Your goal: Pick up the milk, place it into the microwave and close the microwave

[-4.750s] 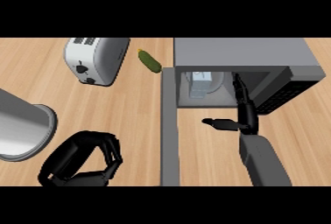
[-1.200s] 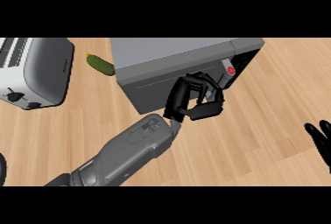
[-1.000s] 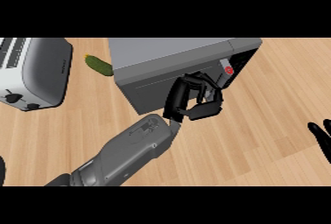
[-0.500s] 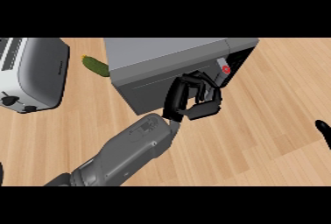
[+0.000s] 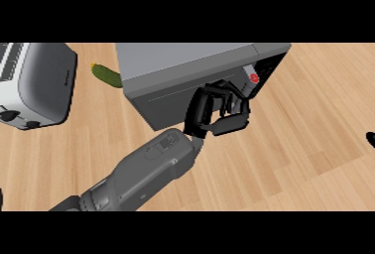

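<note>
— Nearest the lower edge?
— Saw a grey left forearm (image 5: 147,168) slanting up from the lower left over the wooden counter (image 5: 293,158).
— And at its end?
— Found the black left hand (image 5: 219,116) set against the microwave's dark door (image 5: 164,104), near that door's right side. Noted the fingers (image 5: 201,106) bent, hooked down over the door's face, with the thumb just beneath. Spotted nothing between them.
— Other hand?
— Caught only a black sliver of the right hand (image 5: 370,140) at the right edge, well apart from the microwave. Could not tell its state from so little.
— Then the microwave itself?
— Made out the grey microwave (image 5: 183,62) standing on the counter beyond the hand, door swung across its front. Could not tell whether quite shut. Picked out a red button (image 5: 254,78) on the panel just right of the fingers.
— The milk?
— Could not see the milk anywhere; hidden from this view, so could not say where.
— Farther left?
— Saw a small green vegetable (image 5: 106,75) lying just beside the microwave's left corner, and a silver toaster (image 5: 40,84) beyond it at the left edge, apart from both.
</note>
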### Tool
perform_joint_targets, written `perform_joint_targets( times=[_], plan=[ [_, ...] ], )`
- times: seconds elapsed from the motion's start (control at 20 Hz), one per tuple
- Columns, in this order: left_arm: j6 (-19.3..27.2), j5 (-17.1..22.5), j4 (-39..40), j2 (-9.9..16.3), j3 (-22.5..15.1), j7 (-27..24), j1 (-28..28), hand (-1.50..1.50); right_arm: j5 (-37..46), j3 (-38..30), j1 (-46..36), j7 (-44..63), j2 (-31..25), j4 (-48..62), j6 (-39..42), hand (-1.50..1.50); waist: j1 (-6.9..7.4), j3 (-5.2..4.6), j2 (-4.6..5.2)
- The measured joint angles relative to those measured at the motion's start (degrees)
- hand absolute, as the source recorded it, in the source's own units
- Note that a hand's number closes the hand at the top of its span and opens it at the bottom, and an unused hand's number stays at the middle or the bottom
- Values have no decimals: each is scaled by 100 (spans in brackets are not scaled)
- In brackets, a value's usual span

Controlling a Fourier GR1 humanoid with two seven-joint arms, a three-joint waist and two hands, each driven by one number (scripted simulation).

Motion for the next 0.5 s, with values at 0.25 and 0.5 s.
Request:
perform_joint_targets(
  times=[0.25, 0.5],
  plan=[
    [8, 99, 59, -2, -50, -172, -23, 150, -137, -100, -78, 87, -103, -9, -14, -150, -15, 3, 2],
    [6, 201, 105, -1, -84, -330, -37, 150, -278, -203, -135, 157, -178, -7, -44, -150, -37, 6, 5]
  ],
)
